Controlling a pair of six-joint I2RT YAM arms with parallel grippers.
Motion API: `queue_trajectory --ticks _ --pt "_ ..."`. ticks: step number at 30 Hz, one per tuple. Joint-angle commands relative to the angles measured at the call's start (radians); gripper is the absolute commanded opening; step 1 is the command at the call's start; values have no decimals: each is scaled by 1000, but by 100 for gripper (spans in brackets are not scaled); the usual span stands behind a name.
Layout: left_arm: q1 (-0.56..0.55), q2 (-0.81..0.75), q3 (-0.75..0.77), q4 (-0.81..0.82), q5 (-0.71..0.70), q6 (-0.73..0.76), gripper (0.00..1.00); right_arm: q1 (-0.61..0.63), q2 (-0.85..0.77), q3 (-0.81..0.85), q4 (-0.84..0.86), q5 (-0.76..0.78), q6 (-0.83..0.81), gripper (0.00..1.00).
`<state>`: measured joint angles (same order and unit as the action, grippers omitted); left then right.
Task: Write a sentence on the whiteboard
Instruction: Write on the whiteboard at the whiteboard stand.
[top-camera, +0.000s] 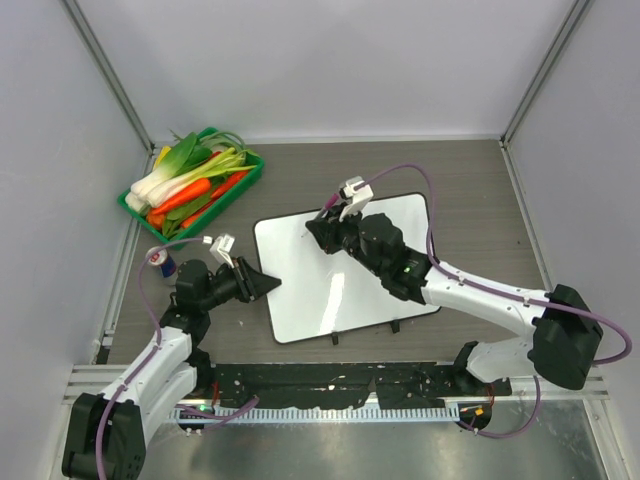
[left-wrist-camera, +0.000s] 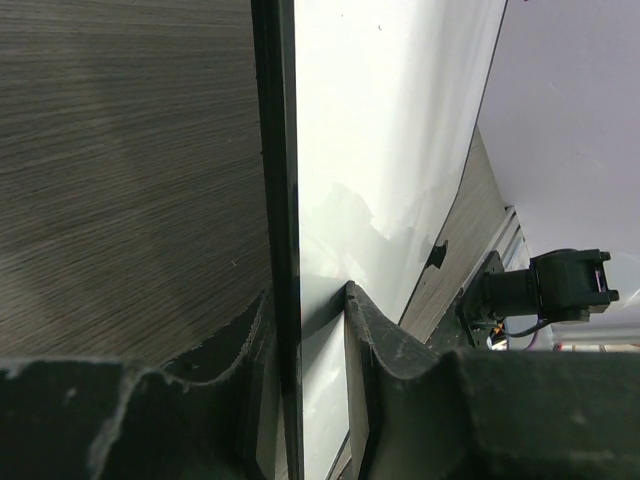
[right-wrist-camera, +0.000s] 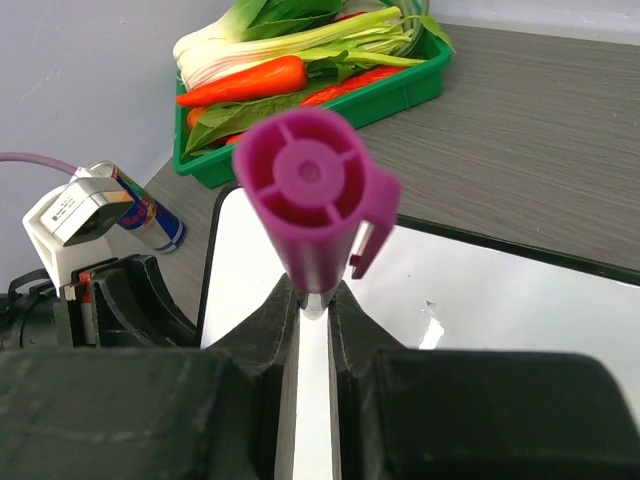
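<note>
The whiteboard (top-camera: 345, 290) lies mid-table, near and right of the vegetable tray (top-camera: 257, 163), with no writing that I can see, so the whole sentence is yet to be done. The left gripper (top-camera: 270, 284) pinches its left edge. The right gripper (top-camera: 317, 231) clamps a magenta marker (right-wrist-camera: 310, 195) over the far-left corner (clipped end up).

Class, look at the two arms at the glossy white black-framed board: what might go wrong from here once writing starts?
1. The left gripper pinches only the thin left edge of the glossy white whiteboard; pen pressure might pivot it.
2. The right gripper holds the purple plastic marker cap-end up, tip hidden; it may leave no line.
3. The slim blue-and-red drink can beside the left arm could get knocked.
</note>
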<state>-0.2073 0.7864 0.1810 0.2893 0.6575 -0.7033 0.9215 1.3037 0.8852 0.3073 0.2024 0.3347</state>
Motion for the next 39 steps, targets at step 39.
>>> queue_trajectory --ticks 39 --pt "0 31 0 54 14 22 0 77 195 115 130 101 -11 2"
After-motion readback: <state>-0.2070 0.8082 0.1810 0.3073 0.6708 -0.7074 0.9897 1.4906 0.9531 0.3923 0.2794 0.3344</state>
